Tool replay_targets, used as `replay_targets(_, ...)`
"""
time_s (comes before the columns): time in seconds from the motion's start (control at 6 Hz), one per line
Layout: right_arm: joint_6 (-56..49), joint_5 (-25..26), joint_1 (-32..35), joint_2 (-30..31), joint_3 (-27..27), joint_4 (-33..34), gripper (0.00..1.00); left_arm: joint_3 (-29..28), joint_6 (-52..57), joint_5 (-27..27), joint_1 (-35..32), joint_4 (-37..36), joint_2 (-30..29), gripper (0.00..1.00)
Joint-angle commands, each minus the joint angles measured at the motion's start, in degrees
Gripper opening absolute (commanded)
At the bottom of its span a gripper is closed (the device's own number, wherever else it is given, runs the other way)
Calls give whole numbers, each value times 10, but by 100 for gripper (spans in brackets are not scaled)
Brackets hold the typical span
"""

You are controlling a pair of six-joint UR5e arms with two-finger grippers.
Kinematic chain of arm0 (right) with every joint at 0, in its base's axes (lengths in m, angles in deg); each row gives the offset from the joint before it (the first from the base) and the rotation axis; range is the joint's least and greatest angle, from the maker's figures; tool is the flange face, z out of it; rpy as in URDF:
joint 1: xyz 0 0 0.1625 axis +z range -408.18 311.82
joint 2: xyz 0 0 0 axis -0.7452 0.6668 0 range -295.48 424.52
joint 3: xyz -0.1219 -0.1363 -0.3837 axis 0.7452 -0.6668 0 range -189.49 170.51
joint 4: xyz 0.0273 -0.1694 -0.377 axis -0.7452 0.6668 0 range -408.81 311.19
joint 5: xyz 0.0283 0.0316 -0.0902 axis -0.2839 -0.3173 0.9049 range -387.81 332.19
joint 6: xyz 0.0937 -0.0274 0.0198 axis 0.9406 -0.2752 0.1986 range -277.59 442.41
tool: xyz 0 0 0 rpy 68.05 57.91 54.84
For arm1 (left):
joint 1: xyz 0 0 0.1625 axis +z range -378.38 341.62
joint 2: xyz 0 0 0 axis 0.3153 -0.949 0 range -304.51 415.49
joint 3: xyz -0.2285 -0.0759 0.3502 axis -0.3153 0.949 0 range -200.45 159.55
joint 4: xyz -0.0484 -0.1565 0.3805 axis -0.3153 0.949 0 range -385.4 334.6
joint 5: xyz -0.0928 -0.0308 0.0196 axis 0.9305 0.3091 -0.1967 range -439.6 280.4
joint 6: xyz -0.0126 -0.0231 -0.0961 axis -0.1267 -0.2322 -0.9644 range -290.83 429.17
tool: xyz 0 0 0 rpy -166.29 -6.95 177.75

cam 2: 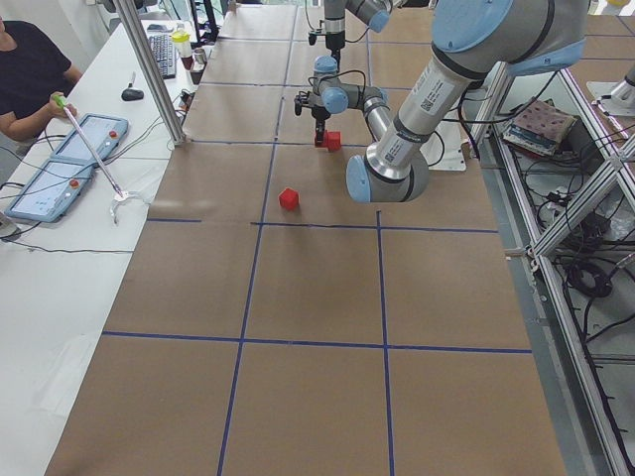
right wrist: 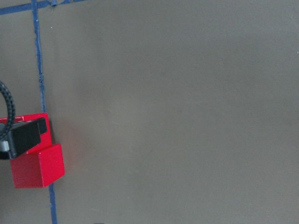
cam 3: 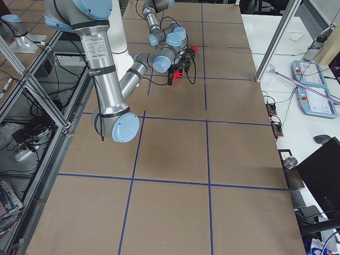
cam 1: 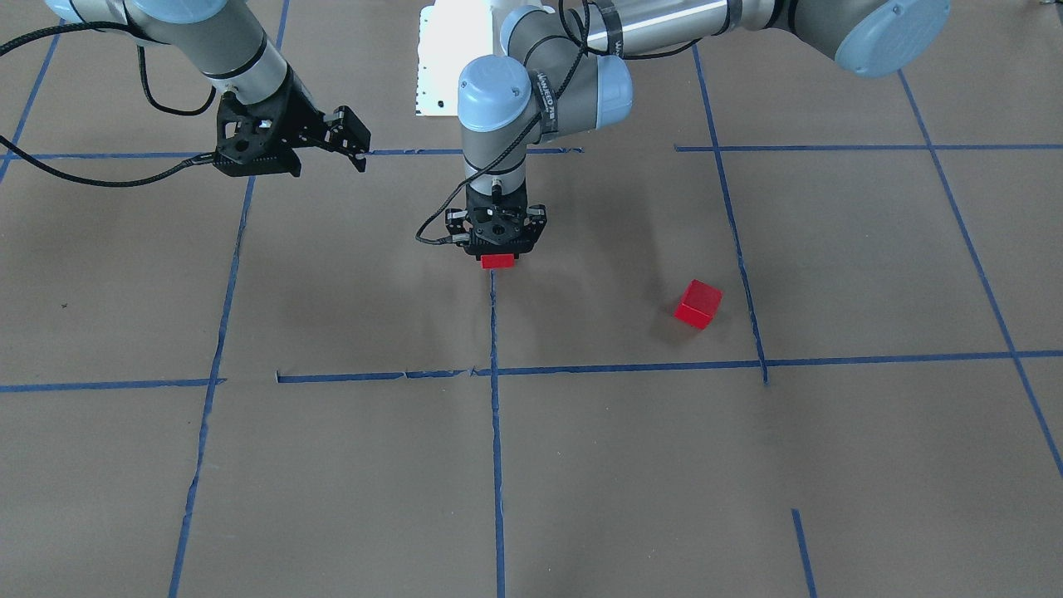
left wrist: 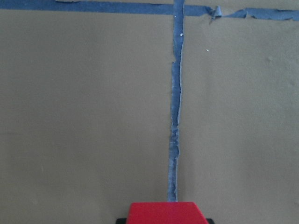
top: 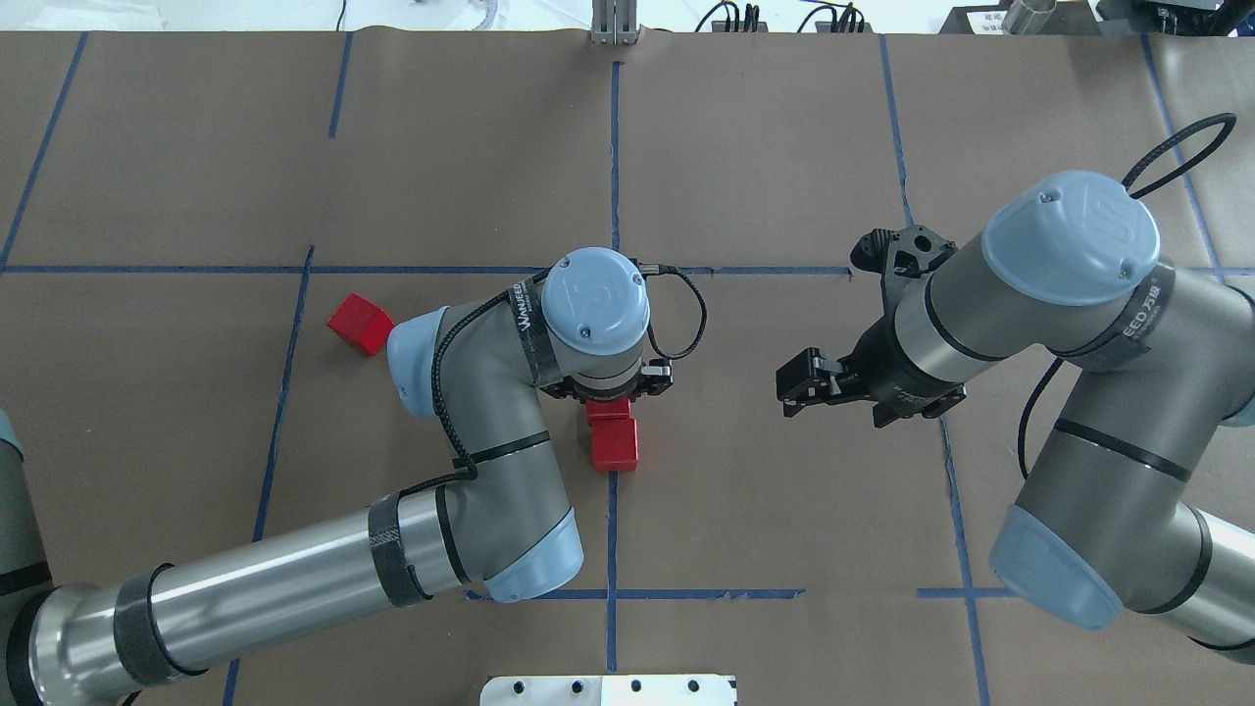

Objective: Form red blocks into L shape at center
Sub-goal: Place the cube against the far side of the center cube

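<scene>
**3rd block lies off to the left arm's side**

Your left gripper (cam 1: 497,249) stands upright at the center (top: 614,510), its jaws narrowed onto 1 red block (left wrist: 162,212). A 2nd block (top: 615,446) touches that one on the robot's side, so the 2 form a short row along the blue tape line (left wrist: 175,116).

The next move turns on the 3rd block (top: 360,323). It lies well apart, to the robot's left of the row and a little farther out, turned askew to the grid. That makes the left arm the nearer one. The right gripper (cam 1: 357,145) hangs empty on the other side with its jaws apart.

I judge that the 3rd block belongs beside 1 end of the row, off the tape.
</scene>
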Motion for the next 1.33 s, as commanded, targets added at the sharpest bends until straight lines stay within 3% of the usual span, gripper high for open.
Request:
replay_targets(0.0, 0, 0, -1, 0, -1, 0, 100, -7, 0, -2, 3, 1, 0, 0)
replay_targets(0.83, 0, 0, -1, -1, -1, 0, 100, -8, 0, -12, 10, 1, -3, 0)
replay_targets(1.17, 0, 0, -2, -1, 0, 0, 100, -8, 1, -12, 10, 2, 0, 7)
